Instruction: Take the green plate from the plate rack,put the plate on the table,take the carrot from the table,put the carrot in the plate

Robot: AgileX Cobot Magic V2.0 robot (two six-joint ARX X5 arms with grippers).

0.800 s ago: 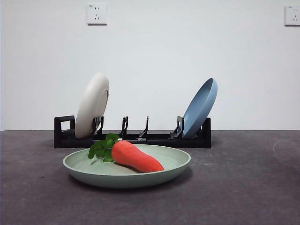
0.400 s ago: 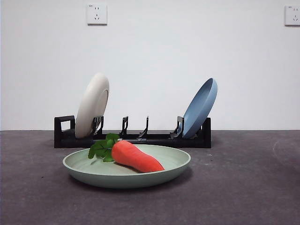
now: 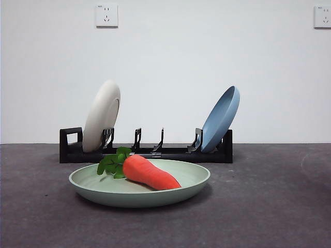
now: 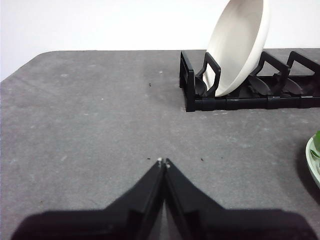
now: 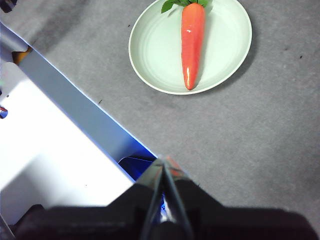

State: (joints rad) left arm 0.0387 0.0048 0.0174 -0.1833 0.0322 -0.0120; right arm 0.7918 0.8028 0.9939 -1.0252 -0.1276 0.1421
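Observation:
The green plate [image 3: 103,190] lies flat on the table [image 3: 269,206] in front of the plate rack [image 3: 170,153]. The carrot [image 3: 150,173] lies in the plate, its leaves toward the rack. Both also show in the right wrist view, plate [image 5: 150,50] and carrot [image 5: 191,42]. My right gripper [image 5: 164,162] is shut and empty, high above the table's front edge, well back from the plate. My left gripper [image 4: 163,162] is shut and empty over bare table, off the rack's handle end [image 4: 192,90]. Neither gripper shows in the front view.
A cream-white plate [image 3: 102,116] stands in the rack's handle end and a blue plate [image 3: 221,120] leans in the other end. The white plate also shows in the left wrist view [image 4: 240,42]. A white and blue edge [image 5: 75,125] lies beyond the table's front.

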